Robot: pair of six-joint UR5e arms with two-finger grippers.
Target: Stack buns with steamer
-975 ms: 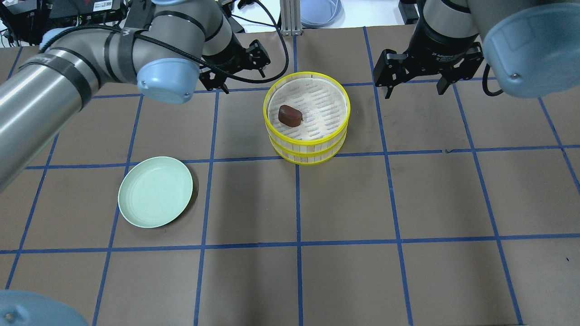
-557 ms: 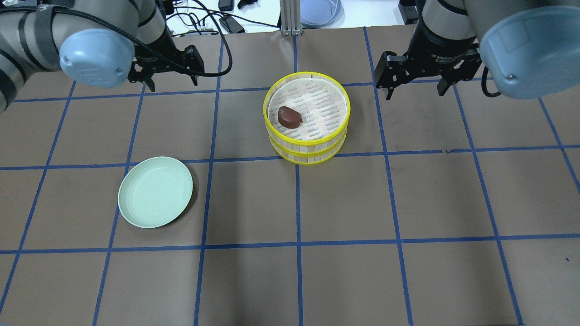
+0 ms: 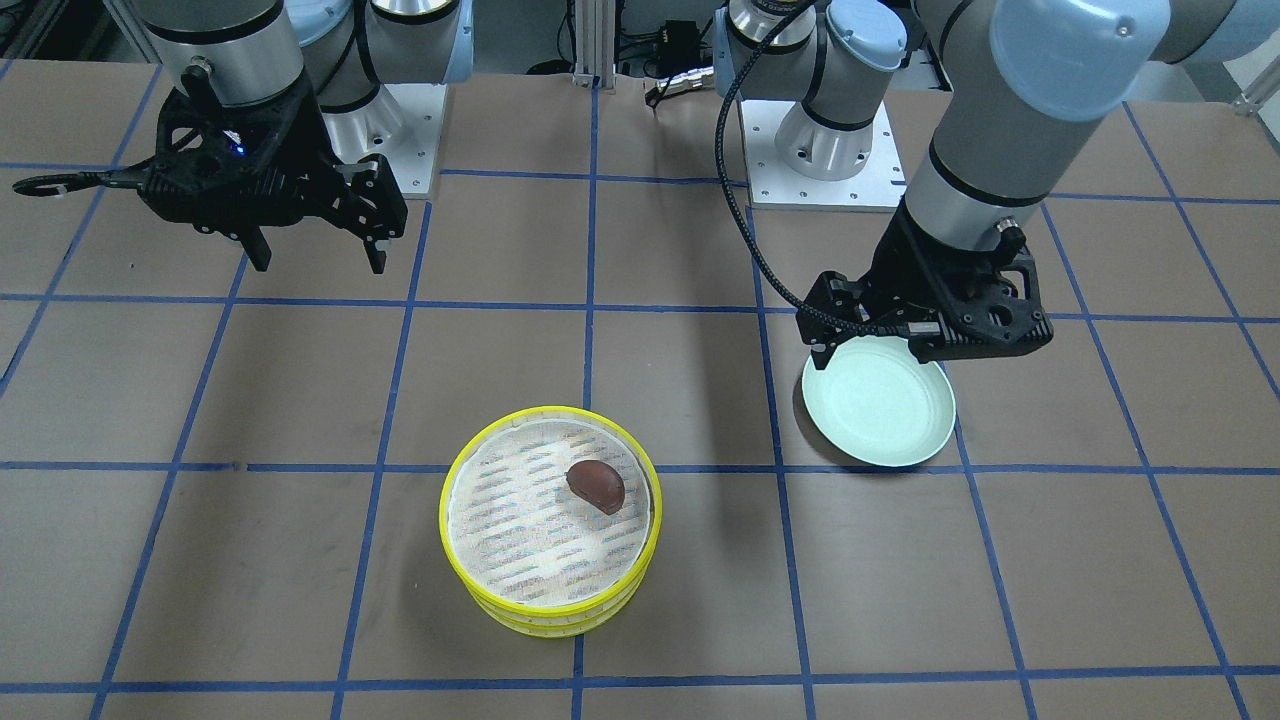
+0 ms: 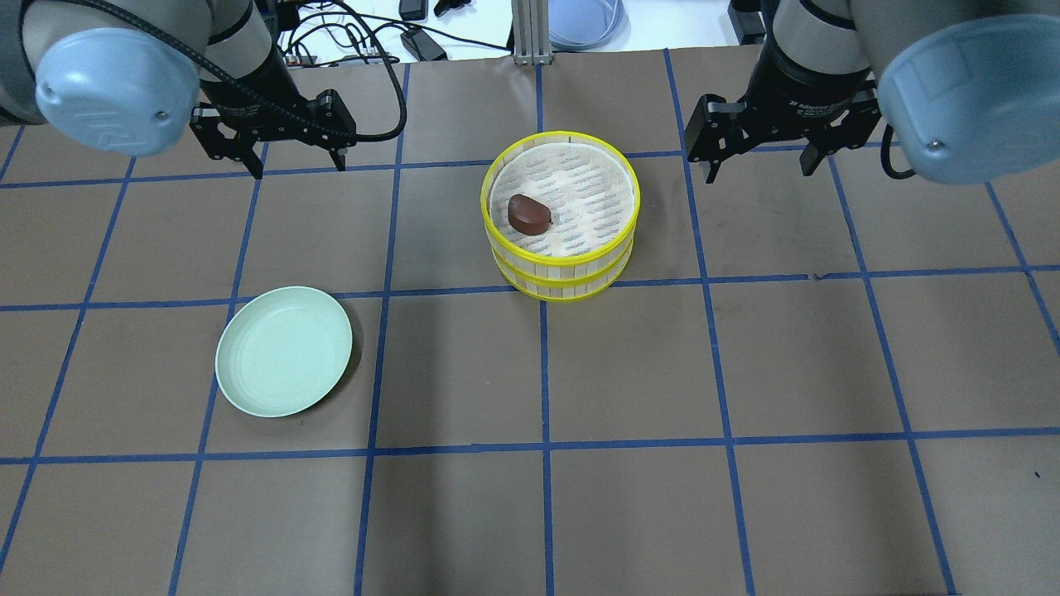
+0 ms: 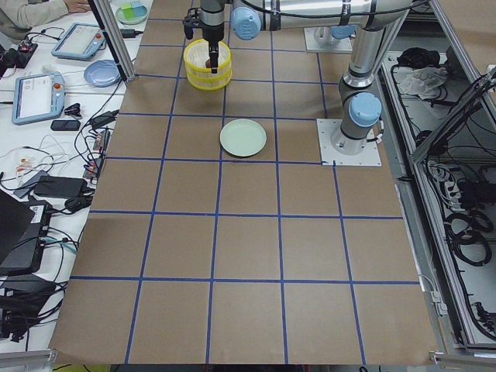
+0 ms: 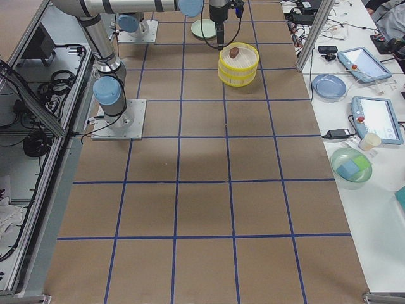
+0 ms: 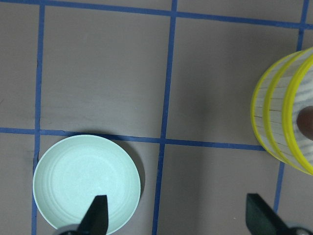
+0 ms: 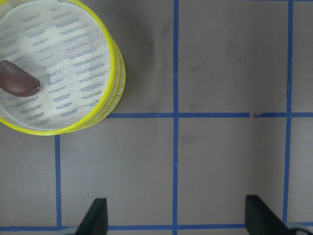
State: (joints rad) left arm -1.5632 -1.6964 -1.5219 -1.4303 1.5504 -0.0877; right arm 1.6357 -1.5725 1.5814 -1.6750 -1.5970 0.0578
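Note:
The steamer [image 4: 563,258] is two yellow-rimmed trays stacked at the table's middle back; it also shows in the front view [image 3: 545,605]. The dark reddish-brown bun [image 4: 529,213] lies on the top tier's liner [image 3: 597,486]. The cream-white bun is out of view. My left gripper [image 4: 298,165] is open and empty, high at the back left, well left of the steamer; its wrist view shows the steamer's edge [image 7: 274,122]. My right gripper [image 4: 758,170] is open and empty, right of the steamer [image 8: 113,49].
A pale mint-green plate [image 4: 284,350] lies empty on the left, below the left gripper [image 7: 85,181]. Blue tape lines grid the brown table. A blue bowl [image 4: 584,21] and cables lie beyond the back edge.
My left arm has swung away from the steamer to the left, so its gripper now hangs over the back left. The right gripper, steamer and bun have not moved.

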